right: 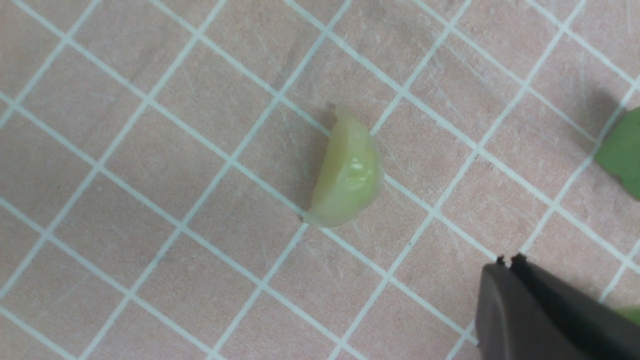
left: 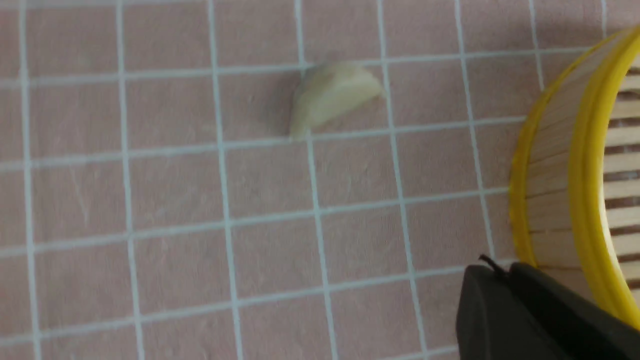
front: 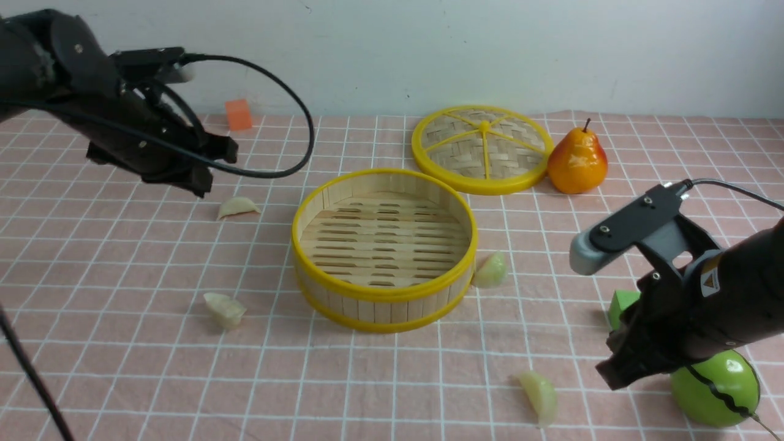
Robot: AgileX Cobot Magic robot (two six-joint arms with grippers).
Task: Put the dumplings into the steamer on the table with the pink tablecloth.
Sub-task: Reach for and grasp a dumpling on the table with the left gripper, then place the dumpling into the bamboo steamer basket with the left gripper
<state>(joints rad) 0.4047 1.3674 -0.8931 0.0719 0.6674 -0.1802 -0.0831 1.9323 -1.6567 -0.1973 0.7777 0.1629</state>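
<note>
Front view, green cube (front: 623, 304) half hidden behind right end effector (front: 612, 372)

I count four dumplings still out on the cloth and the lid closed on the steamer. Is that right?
The lid is wrong: the front view shows it lying on the cloth behind the open steamer. Four dumplings are still out on the cloth.

Matte black left arm (front: 92, 116) with looping black cable (front: 312, 135), black right arm (front: 729, 300) carrying a grey-nosed wrist camera (front: 625, 229) (two silver screws), orange-triangle warning label (front: 710, 280)
</note>
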